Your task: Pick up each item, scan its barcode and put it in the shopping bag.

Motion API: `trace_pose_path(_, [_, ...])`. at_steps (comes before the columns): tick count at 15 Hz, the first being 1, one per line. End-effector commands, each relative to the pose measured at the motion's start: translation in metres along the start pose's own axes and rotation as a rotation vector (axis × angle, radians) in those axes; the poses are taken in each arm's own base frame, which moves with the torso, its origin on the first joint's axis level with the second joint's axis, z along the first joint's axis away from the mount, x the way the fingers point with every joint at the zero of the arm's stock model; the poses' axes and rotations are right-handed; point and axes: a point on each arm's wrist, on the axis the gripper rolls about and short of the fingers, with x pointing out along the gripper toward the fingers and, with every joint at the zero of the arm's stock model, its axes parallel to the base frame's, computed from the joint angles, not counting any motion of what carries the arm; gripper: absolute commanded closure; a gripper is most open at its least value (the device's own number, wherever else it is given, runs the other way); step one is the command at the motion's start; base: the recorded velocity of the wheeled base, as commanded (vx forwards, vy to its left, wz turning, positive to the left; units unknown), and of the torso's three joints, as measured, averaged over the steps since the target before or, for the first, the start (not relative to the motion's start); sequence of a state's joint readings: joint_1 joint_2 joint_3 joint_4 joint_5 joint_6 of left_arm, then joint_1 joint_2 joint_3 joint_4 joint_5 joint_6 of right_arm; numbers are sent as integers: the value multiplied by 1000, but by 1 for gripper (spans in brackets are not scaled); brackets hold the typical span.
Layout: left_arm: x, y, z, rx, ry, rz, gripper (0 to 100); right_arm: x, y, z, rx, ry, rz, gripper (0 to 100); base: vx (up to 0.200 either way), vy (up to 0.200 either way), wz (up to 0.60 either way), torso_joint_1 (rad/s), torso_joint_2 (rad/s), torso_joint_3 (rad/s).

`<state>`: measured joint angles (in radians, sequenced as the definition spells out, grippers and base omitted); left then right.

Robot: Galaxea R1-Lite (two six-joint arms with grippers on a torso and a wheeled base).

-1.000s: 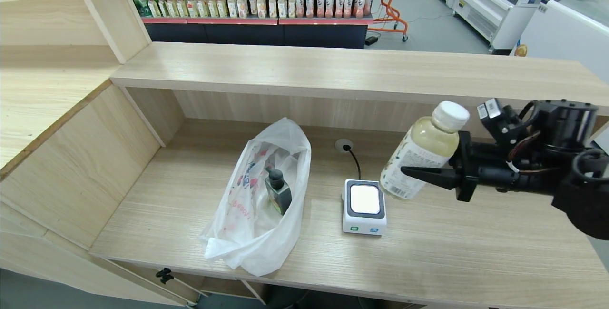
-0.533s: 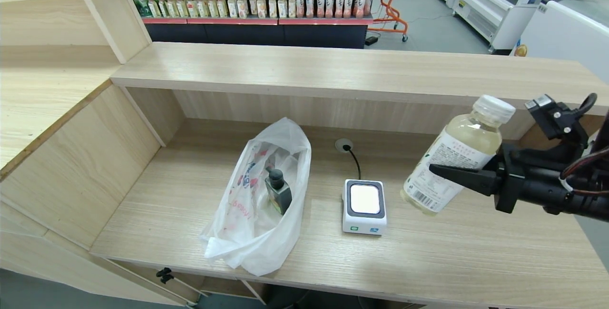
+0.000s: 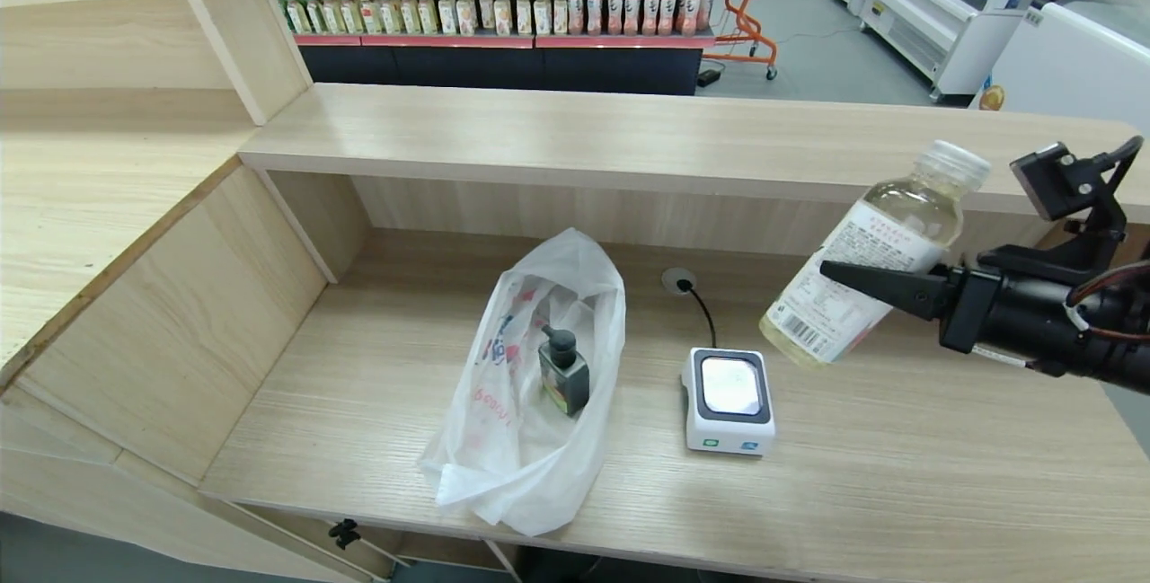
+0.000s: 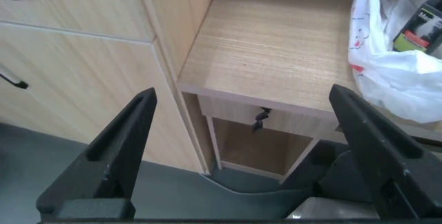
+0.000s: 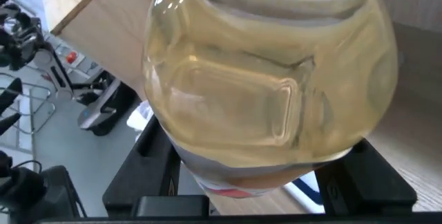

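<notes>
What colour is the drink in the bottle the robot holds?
Pale yellow. The bottle shows it best in the right wrist view.

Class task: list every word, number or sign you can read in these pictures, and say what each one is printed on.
Nothing reads clearly enough to quote.
Label on the bottle: a barcode and fine print, too small to read.
Side of the shopping bag: red lettering, creased, unreadable.
Front of the scanner: two small icons, green and blue, no legible words.
Label on the pump bottle inside the bag: blurred.
</notes>
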<state>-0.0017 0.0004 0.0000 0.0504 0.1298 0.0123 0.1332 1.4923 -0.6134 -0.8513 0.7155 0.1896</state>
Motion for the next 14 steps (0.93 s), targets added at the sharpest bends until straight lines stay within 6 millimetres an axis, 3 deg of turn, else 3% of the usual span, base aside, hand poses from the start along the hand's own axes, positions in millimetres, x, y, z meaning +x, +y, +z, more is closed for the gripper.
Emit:
trace_pose_path(1, [0, 0, 0, 0, 0, 1, 0, 9, -5, -4, 16, 19, -1, 100, 0, 200, 0, -12, -7, 7])
trace_pose_path(2, [0, 0, 0, 0, 0, 1, 0, 15, -9, -7, 24, 27, -9, 100, 0, 200, 0, -7, 7, 2])
trace_pose_path(9, [0, 0, 0, -2, 0, 1, 0, 45, -36, -31, 21, 19, -134, 100, 0, 0, 0, 0, 0, 0])
trace_pose_path(12, [0, 0, 0, 0, 0, 1, 0, 61, -36, -29, 8, 5, -147, 100, 0, 0, 0, 0, 0, 0])
trace_pose_path(14, [0, 0, 0, -2, 0, 1, 0, 84, -33, -30, 0, -2, -142, 100, 0, 0, 0, 0, 0, 0])
